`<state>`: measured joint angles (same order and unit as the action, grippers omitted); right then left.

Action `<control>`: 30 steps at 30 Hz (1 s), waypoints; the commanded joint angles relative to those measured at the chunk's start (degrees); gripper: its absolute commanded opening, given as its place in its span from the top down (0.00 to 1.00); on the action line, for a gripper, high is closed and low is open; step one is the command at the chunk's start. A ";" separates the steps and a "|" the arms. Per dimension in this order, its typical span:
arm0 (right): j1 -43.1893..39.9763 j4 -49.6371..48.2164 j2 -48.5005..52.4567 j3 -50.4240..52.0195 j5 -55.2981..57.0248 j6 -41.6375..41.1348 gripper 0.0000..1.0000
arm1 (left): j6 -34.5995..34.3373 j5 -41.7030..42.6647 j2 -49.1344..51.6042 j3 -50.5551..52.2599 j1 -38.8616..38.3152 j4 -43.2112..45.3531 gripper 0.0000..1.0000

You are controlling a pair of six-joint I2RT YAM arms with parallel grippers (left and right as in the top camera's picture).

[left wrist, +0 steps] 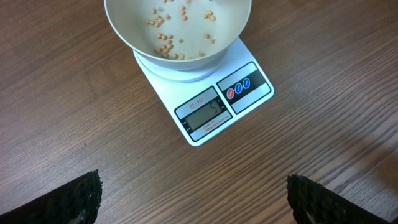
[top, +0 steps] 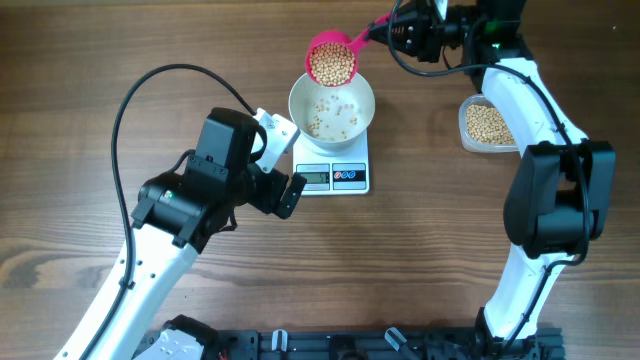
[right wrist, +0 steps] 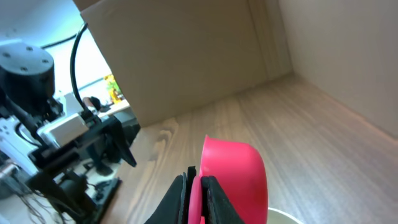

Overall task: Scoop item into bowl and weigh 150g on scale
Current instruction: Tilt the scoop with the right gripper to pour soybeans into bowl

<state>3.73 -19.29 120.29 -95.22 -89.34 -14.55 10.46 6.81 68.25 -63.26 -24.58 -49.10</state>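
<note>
The right pincer (right wrist: 196, 194) clamps the handle of a pink scoop (right wrist: 239, 174) at six o'clock, its cup jutting toward five. A sliver of white bowl (right wrist: 283, 218) shows beneath. The wooden desk (right wrist: 298, 118) spreads beyond, with the left arm (right wrist: 56, 137) at nine and a beige board (right wrist: 186, 50) at twelve.
</note>
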 commanded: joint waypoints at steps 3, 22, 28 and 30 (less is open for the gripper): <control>0.24 -0.07 0.26 -0.76 -2.05 10.58 0.96 | 1.16 0.66 0.00 -0.13 0.37 0.17 0.00; 0.24 8.26 0.26 -0.76 -0.35 30.73 0.95 | 1.14 0.66 0.00 -0.13 0.37 0.17 0.00; 0.24 8.20 0.26 -0.76 -0.74 34.18 0.96 | 1.16 0.66 0.00 -0.13 0.37 0.17 0.00; 0.24 8.24 0.26 -0.76 -0.74 37.11 0.96 | 1.16 0.66 0.00 -0.13 0.37 0.17 0.00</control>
<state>3.73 -11.09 120.31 -95.22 -89.34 17.89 10.46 6.81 68.25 -63.26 -24.58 -49.08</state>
